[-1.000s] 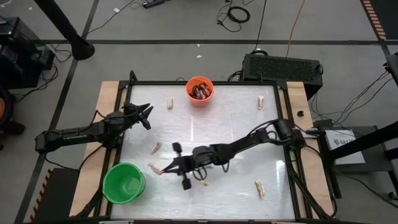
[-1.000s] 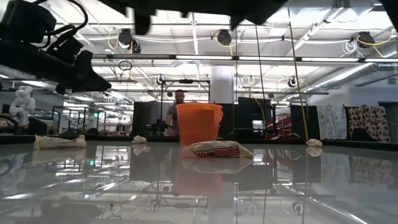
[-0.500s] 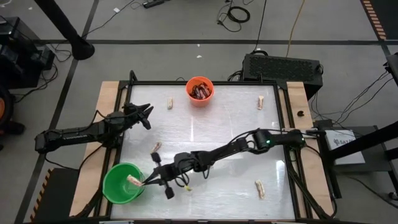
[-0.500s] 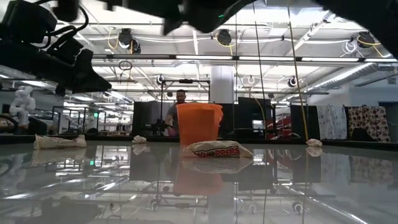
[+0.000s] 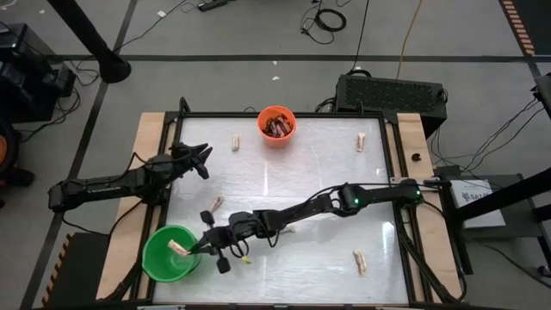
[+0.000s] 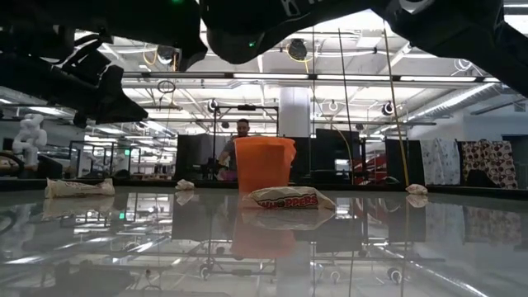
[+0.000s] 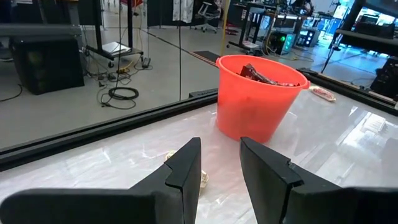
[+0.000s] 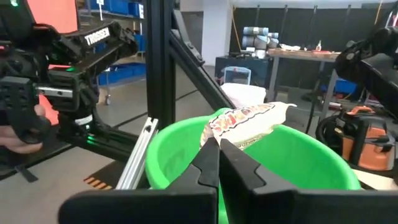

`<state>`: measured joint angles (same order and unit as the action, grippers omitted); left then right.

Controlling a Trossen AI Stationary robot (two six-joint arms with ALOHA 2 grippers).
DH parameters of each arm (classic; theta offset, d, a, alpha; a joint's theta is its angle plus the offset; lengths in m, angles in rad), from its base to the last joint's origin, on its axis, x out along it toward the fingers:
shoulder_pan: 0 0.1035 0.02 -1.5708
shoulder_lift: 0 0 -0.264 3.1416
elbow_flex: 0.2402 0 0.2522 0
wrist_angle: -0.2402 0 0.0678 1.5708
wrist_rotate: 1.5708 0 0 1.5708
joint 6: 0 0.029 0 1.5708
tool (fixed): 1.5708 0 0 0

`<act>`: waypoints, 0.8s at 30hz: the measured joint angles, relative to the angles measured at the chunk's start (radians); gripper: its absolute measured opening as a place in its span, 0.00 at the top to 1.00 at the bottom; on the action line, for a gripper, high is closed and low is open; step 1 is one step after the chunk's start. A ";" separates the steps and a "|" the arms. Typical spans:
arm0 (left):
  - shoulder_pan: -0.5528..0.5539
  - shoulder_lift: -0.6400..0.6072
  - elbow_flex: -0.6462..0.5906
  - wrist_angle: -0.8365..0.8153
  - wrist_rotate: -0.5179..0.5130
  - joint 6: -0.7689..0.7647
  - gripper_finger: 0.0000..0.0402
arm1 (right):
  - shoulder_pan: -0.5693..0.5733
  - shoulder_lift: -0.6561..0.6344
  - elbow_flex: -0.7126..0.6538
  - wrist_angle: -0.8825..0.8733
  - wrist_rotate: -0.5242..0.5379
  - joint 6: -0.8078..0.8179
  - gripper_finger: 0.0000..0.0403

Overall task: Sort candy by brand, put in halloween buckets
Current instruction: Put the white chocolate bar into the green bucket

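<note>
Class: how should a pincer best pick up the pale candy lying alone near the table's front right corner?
Come straight down from above and close across the narrow middle of the pale candy. It lies flat and long, with nothing beside it on the table, so that approach likely seats best.

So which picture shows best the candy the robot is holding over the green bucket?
The right wrist view: the pale candy sits close up, pinched in the right gripper, with the green bucket just beyond. The high view shows the candy only as a tiny sliver over the bucket. The low and left wrist views don't show it.
</note>
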<state>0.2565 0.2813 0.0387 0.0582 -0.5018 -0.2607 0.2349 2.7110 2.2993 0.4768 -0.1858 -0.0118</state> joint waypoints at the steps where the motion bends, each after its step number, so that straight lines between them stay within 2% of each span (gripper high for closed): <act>1: 0.000 0.000 0.000 0.000 0.000 0.000 0.71 | -0.002 0.000 0.000 0.004 0.000 0.005 1.00; 9: 0.000 0.000 0.000 0.000 0.000 -0.022 0.71 | -0.007 0.000 0.000 -0.007 0.002 0.026 1.00; 12: 0.000 0.000 0.000 0.000 0.000 -0.022 0.71 | -0.005 0.000 0.000 -0.028 -0.004 -0.012 0.97; 20: 0.000 0.000 0.000 0.000 0.000 -0.021 0.71 | -0.008 -0.002 0.000 -0.043 -0.004 -0.043 0.79; 24: 0.000 0.000 0.000 -0.021 0.001 -0.021 0.71 | -0.015 -0.054 0.000 -0.183 -0.004 -0.110 0.72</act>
<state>0.2566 0.2813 0.0391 0.0376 -0.5007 -0.2821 0.2194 2.6574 2.2990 0.2936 -0.1895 -0.1217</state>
